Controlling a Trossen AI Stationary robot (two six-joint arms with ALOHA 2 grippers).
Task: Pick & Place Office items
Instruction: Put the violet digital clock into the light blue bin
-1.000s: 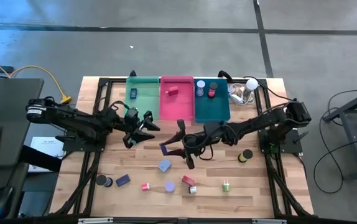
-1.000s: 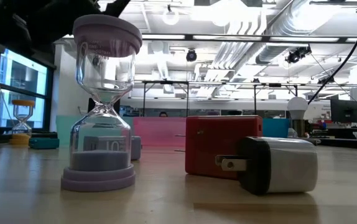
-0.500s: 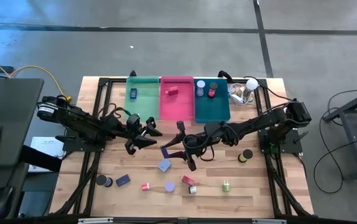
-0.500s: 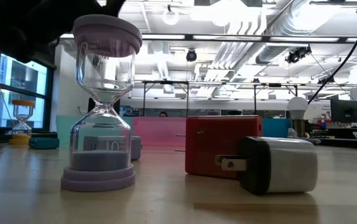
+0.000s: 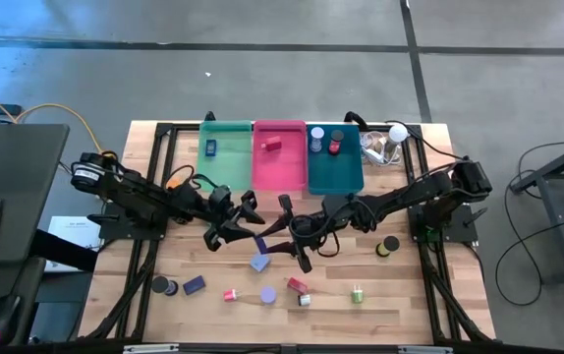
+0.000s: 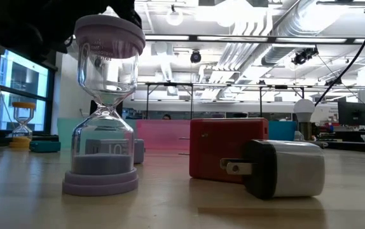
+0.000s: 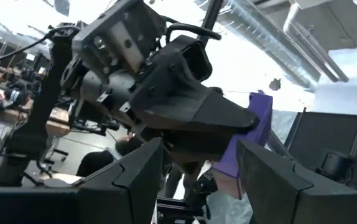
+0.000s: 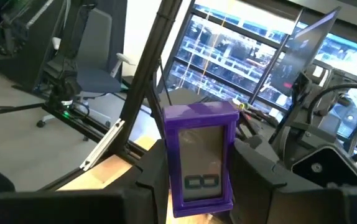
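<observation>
Standing nearest the low camera on the pale wooden table (image 5: 410, 295) are a lavender hourglass (image 6: 103, 105), upright, and a red block (image 6: 224, 149) with a dark-and-white plug adapter (image 6: 284, 166) lying on its side, prongs pointing at the block. Behind them stretches an open workroom with ceiling pipes and lights.

From above, small rolls, blocks and a blue cube (image 5: 259, 262) lie scattered along the near edge. At mid-table the right gripper (image 5: 284, 236) pinches a purple rectangular block (image 8: 200, 155) clear of the wood; it has a pale window face and two small loops low down, and its long axis runs across the fingers. The left gripper (image 5: 235, 228) is just beside it, fingers spread, nothing between them. Green, pink and teal bins (image 5: 280, 172) line the far edge, each holding an item or two.
</observation>
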